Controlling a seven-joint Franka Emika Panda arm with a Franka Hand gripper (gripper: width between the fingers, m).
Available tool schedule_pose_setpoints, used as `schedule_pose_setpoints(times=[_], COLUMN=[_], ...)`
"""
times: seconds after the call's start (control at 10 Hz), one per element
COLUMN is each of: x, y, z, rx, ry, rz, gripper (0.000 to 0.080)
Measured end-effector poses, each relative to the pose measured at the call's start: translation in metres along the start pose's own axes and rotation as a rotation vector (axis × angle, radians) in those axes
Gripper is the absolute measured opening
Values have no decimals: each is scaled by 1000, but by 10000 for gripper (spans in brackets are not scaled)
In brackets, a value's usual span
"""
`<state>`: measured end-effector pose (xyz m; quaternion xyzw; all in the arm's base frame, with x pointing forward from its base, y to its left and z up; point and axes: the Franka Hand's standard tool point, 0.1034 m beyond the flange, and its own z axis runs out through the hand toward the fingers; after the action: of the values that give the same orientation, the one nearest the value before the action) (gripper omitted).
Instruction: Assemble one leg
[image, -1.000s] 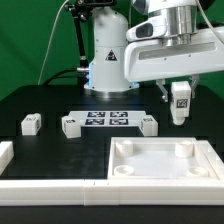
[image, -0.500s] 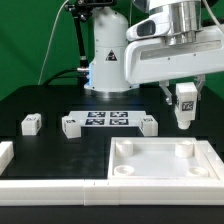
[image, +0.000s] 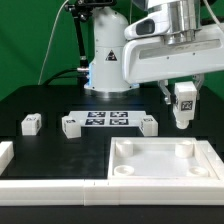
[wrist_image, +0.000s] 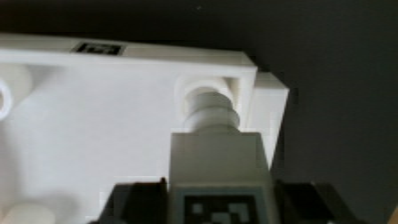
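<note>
Shifted slightly toward the exterior view's right, the hand (image: 181, 93) grips the leg (image: 182, 106) upright, directly above the tabletop's (image: 160, 181) far socket (image: 183, 150).

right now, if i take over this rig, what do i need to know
Gripper: shut on the leg, holding it upright in the air.
Where things are: the leg hangs over the far corner of the tabletop on the exterior view's right. In the wrist view it looks roughly lined up with a corner socket. Three other legs sit on the table beside the marker board.
Done: the leg is picked up and over the tabletop.
Left: lower it into the socket, seat it, then let go. It is not yet in.
</note>
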<state>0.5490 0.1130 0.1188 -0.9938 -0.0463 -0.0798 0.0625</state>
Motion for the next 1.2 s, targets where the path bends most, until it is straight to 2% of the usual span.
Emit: schedule_pose_setpoints(times=[0.2,0.4,0.5,0.8,0.9,1.0,1.1,1.2], x=[43,73,79,78,84,78,66,67], y=[1,9,8,10,12,15,14,14], z=[1,10,11,13,11,15,23,25], rx=[12,15,16,10,0,-12,-9,-9], ry=[38,80,87,118,181,227,192,193], rz=[-24,-99,-103,-102,-102,-102,-103,-102], gripper=[288,288,288,288,288,288,288,288])
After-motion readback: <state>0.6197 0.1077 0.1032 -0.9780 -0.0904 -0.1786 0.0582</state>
